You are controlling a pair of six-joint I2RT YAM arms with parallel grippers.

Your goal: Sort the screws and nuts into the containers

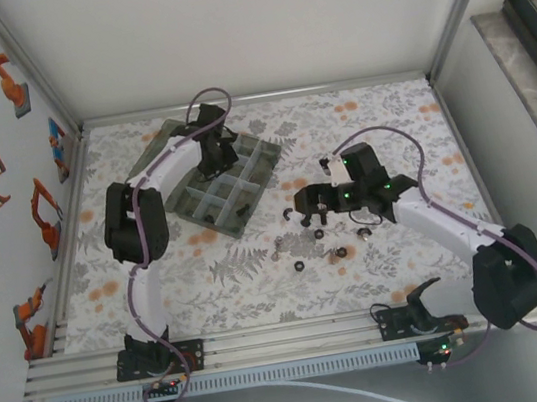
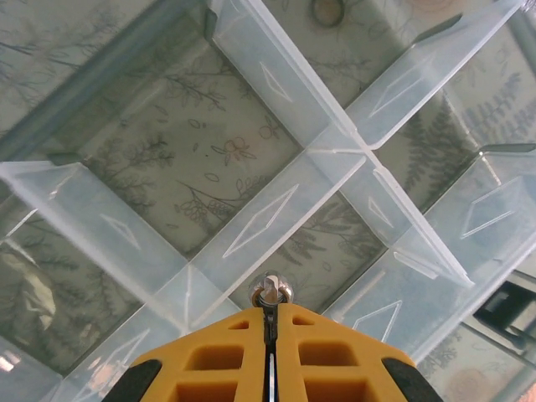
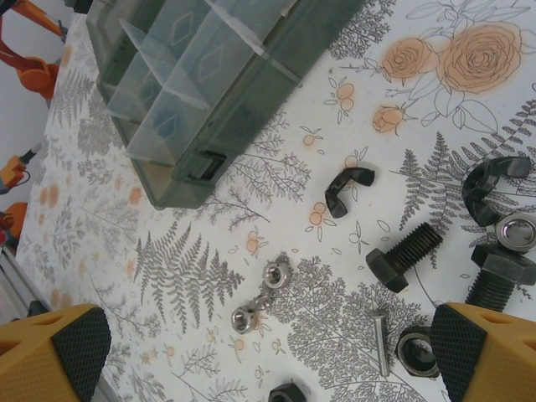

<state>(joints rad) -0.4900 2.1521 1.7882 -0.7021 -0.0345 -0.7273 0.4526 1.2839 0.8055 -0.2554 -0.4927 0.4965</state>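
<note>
Step in hand: drop-off, left side. My left gripper (image 2: 270, 322) is clamped tight on a small silver round-headed fastener (image 2: 270, 291), pinched at the very tips of the yellow fingers (image 2: 226, 356), low centre of the left wrist frame. Seen end-on, I cannot say for certain whether it is a screw or a nut; the domed top suggests a screw. It hangs over a compartment of the translucent grey plastic organiser box (image 2: 276, 213), just beside a pale divider. In the overhead frame this puts the gripper above the box, left of centre.

My right gripper (image 3: 268, 347) is spread wide and holds nothing. It is poised over the loose hardware on the floral-print table (image 3: 193, 268), lower right of its wrist frame:
- two silver flanged nuts (image 3: 272, 272)
- a slim silver screw (image 3: 381, 339)
- black hex-head bolts (image 3: 402, 258)
- two black wing nuts (image 3: 347, 188)

Next move, as I judge it:
- Left: confirm that this compartment takes this kind of piece and that the piece is clear of the divider, then part the fingers.
- Right: choose a single piece. The slim screw lies flat, touching or nearly touching a black hex nut (image 3: 416, 352), so the pads must straddle it alone.
</note>
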